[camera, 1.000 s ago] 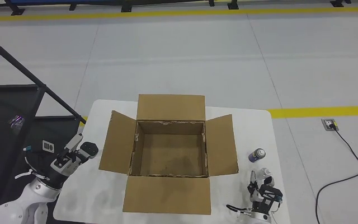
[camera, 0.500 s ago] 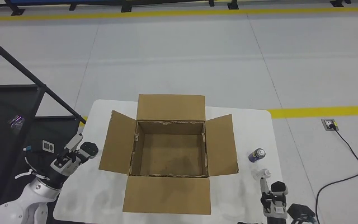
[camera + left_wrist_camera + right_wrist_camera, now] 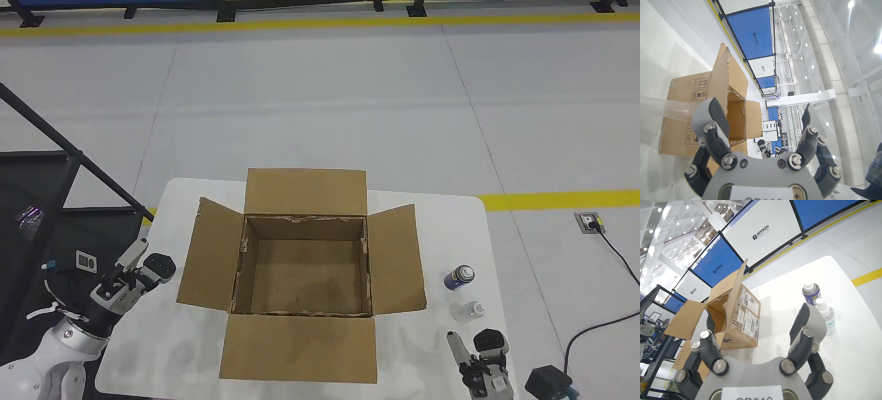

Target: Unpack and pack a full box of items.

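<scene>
An open cardboard box (image 3: 305, 345) stands in the middle of the white table, all flaps spread and its inside bare. To its right stand a blue spray can (image 3: 459, 277) and a clear bottle with a white cap (image 3: 468, 311). My right gripper (image 3: 472, 346) hovers open just nearer than the bottle, at the table's near right edge. In the right wrist view the gripper (image 3: 755, 319) holds nothing, and the bottle (image 3: 826, 315) and can (image 3: 811, 293) stand beyond one finger. My left gripper (image 3: 148, 260) is open by the left table edge, facing the box (image 3: 696, 106).
The round-cornered table (image 3: 440, 215) has bare surface around the box. A black frame rack (image 3: 40, 190) stands off the left side. A clear plastic strip (image 3: 664, 110) crosses the left wrist view in front of the box.
My right gripper has drawn back from the clear bottle toward the near table edge. The bottle stays standing beside the can. The left arm has not moved.
</scene>
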Available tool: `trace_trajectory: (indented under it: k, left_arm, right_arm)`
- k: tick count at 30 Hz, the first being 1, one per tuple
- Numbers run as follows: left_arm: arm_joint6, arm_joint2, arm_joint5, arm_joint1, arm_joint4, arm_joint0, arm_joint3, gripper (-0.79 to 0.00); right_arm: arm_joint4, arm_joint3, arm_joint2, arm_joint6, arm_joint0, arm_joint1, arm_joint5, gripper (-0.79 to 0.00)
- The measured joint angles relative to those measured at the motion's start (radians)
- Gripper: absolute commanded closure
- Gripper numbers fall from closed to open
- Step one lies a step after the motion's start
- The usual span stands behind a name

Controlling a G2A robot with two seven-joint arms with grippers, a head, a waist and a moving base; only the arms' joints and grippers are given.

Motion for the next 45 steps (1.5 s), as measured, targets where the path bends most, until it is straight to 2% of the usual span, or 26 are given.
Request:
trace_trajectory:
  k: [3, 6, 11, 15, 24, 32, 45]
  left_arm:
    - [0.006, 0.006, 0.002, 0.000, 0.008, 0.004, -0.002, -0.785]
    - [0.005, 0.013, 0.003, 0.001, 0.024, 0.006, -0.003, -0.785]
    - [-0.006, 0.007, -0.010, 0.003, 0.021, 0.008, 0.008, -0.785]
    - [-0.007, -0.014, -0.026, 0.003, -0.003, 0.024, 0.021, -0.785]
    - [0.001, -0.047, -0.042, 0.003, -0.026, 0.061, 0.015, -0.785]
    - [0.006, -0.056, -0.043, 0.003, -0.030, 0.070, 0.008, -0.785]
    - [0.019, -0.061, -0.053, 0.003, -0.037, 0.085, 0.000, -0.785]
  right_arm:
    - [0.000, -0.001, -0.014, 0.020, 0.003, 0.002, -0.010, -0.785]
    - [0.036, -0.005, -0.053, 0.104, 0.027, 0.006, -0.061, -0.785]
    - [0.126, 0.015, -0.090, 0.305, 0.115, 0.016, -0.121, -0.785]
    - [0.135, 0.047, -0.104, 0.442, 0.197, 0.024, -0.117, -0.785]
    - [-0.090, 0.154, -0.231, 0.362, 0.307, 0.020, -0.019, -0.785]
    - [-0.141, 0.267, -0.301, 0.281, 0.397, 0.014, 0.049, -0.785]
    - [-0.134, 0.337, -0.369, 0.275, 0.472, 0.011, 0.061, -0.785]
